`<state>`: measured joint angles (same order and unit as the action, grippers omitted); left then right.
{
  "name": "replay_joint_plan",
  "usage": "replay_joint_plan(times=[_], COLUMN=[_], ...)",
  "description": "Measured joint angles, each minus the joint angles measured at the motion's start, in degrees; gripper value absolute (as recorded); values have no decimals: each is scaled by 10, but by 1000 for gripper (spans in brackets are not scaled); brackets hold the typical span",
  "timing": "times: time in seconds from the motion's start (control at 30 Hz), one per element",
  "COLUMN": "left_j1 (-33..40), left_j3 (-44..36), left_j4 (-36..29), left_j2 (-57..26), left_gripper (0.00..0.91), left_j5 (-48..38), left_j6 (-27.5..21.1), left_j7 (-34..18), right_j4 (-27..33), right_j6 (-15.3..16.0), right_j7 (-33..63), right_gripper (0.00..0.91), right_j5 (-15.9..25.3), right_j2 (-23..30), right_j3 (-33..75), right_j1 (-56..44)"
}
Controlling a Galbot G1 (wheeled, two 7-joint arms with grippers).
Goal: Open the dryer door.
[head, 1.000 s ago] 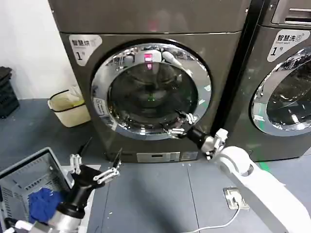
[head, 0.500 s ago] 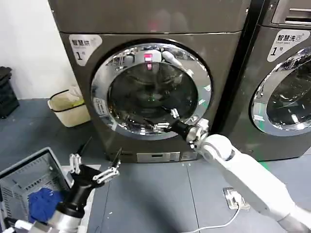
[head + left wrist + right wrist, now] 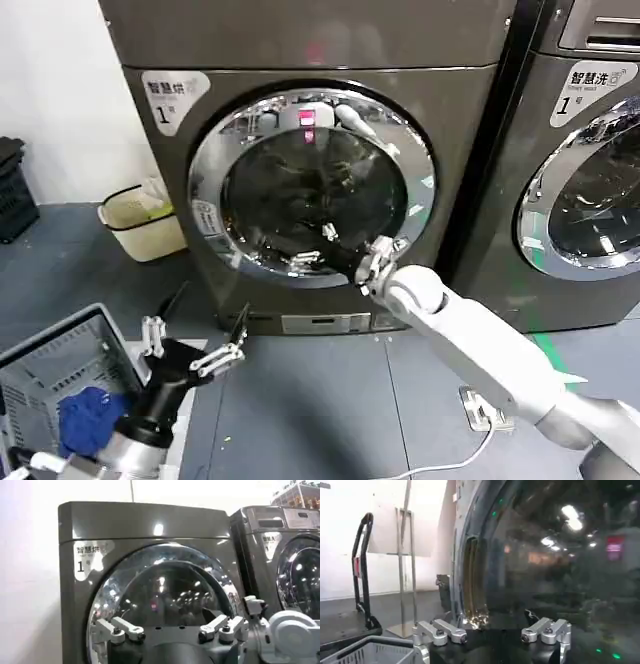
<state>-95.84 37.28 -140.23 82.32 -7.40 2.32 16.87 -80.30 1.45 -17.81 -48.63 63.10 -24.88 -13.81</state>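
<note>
The dryer door (image 3: pixel 300 190) has a wide chrome ring around dark glass and lies flush with the grey dryer front in the head view. My right gripper (image 3: pixel 312 246) is open, close in front of the lower part of the glass, just inside the ring's bottom. In the right wrist view my right gripper (image 3: pixel 492 632) holds nothing, with the dryer door (image 3: pixel 555 565) glass and chrome edge right ahead. My left gripper (image 3: pixel 210 308) is open and held up by the basket, in front of the dryer's lower-left part. In the left wrist view my left gripper (image 3: pixel 172 630) faces the dryer door (image 3: pixel 165 595).
A second grey machine (image 3: pixel 590 180) with a similar door stands to the right. A yellow bin (image 3: pixel 145 220) sits by the wall on the left. A grey basket (image 3: pixel 40 350) with a blue cloth (image 3: pixel 90 415) is at lower left. A cable and plate (image 3: pixel 485 408) lie on the floor.
My right gripper has swept left along the door's lower edge, from the lower-right rim to below the middle of the glass. The left arm has not moved.
</note>
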Motion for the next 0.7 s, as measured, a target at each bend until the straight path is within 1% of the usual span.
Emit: replay_joint_plan(times=[0.17, 0.53, 0.7], left_j1=[1, 5, 6], left_j3=[0, -1, -1], left_j4=[1, 6, 6], left_j2=[0, 0, 1], left_gripper=[907, 907, 907], left_j5=[0, -1, -1], left_j6=[0, 0, 0], left_j7=[0, 0, 0], right_j4=[3, -22, -21], right_j6=[3, 19, 23], right_j7=[3, 59, 62], right_gripper=[907, 907, 907], right_j5=[-3, -7, -7], right_j2=[10, 31, 44], right_j3=[-6, -27, -36], right_j1=[8, 19, 27])
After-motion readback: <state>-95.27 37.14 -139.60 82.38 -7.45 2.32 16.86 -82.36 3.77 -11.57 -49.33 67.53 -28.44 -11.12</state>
